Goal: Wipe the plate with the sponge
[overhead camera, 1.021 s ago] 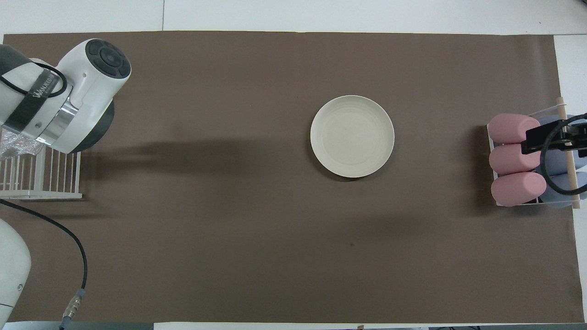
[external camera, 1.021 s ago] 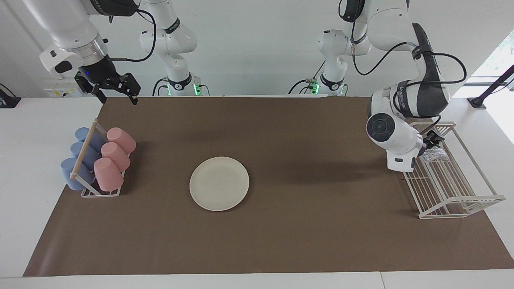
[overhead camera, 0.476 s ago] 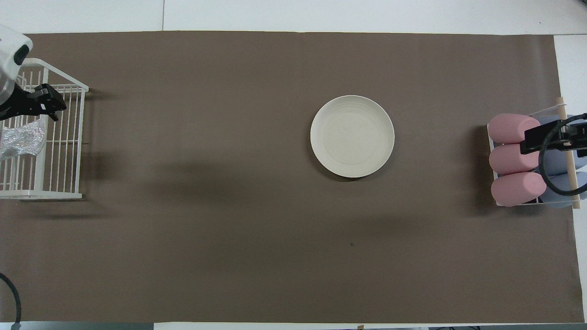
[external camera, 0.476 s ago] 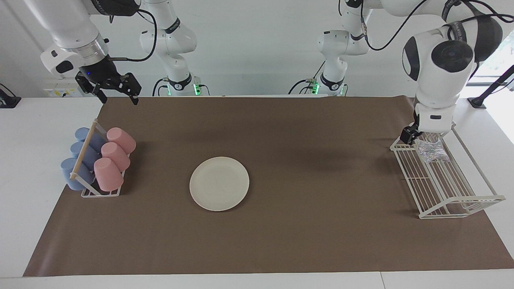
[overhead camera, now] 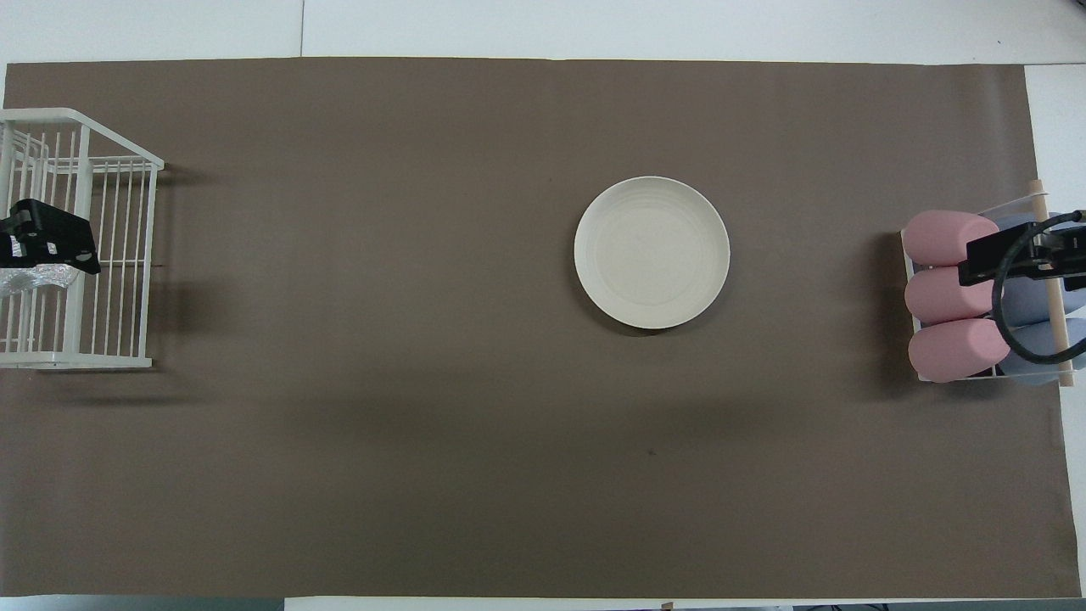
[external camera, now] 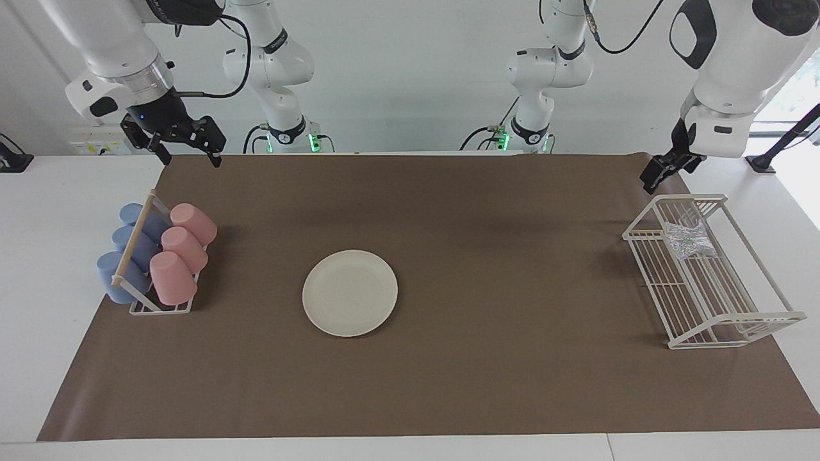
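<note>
Hanging above the wire basket [external camera: 705,275] at the left arm's end of the surface [external camera: 487,384], the left hand [external camera: 660,171] is up in the air with nothing in it; its fingers are seen too much edge-on to judge, though by every sign they stand apart and hold nothing. In the overhead view it covers part of the sponge [external camera: 687,239], but the facing view shows it well clear of it — the sponge lies loose in the basket, at the end nearer the robots. That placing makes sense: the basket keeps the soft, glittery pad off the brown mat [external camera: 487,192] and in one known spot, so the left arm is the natural one to fetch it.

The right hand [external camera: 186,148] waits raised over the mat's edge at the right arm's end, fingers apart and empty, above the cup rack [external camera: 160,307]; the rack holds pink cups [external camera: 182,253] and blue cups [external camera: 131,253] lying on their sides, well apart from the work.

The plate [external camera: 350,292] sits flat and alone near the middle of the mat, with bare mat all around it — room, I judge, for a wiping stroke from either arm; it is well apart from the sponge, so no wiping is under way.
</note>
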{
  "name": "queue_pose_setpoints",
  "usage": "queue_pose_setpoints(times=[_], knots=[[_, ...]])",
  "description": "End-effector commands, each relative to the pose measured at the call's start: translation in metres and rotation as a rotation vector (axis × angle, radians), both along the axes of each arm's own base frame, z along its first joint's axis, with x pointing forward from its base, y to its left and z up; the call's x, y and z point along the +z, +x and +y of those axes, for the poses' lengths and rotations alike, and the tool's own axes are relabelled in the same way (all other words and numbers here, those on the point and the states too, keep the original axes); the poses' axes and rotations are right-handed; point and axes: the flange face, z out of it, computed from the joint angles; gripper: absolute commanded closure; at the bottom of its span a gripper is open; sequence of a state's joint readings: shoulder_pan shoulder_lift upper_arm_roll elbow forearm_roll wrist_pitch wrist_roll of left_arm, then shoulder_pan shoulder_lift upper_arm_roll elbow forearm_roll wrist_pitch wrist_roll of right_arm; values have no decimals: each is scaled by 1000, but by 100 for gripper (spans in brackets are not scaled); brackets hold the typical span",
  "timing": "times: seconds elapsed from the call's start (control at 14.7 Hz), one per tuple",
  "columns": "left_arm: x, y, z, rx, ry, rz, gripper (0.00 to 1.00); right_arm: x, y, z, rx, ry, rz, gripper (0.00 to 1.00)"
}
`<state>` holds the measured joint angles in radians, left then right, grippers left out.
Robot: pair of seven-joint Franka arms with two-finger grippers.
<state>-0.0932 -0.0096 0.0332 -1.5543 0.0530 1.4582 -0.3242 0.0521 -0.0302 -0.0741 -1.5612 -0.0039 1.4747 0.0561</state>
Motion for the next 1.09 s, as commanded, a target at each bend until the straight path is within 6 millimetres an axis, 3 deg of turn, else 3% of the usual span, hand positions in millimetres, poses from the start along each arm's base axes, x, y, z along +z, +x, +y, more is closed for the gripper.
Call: queue_pose_setpoints(times=[0.0,0.2,0.34,0.48,0.61,1.02], knots=[[-7,-29,-3,-52,-75,23,0,3,-3,1,-16,-6,-13,0],[-21,-44,-8,-118,-133,23,0,3,-3,1,-16,-6,-12,0],[-23,-36,-14,-131,-133,-11,0,3,-3,1,-17,-6,-13,0],[-20,-11,-14,-116,-131,-47,0,3,-3,1,-16,-6,-13,0],[1,-3,-20,-129,-124,-73,0,3,-3,1,-16,-6,-13,0],[-1,-6,-26,-183,-55,-33,0,2,-3,1,-16,-6,-13,0]])
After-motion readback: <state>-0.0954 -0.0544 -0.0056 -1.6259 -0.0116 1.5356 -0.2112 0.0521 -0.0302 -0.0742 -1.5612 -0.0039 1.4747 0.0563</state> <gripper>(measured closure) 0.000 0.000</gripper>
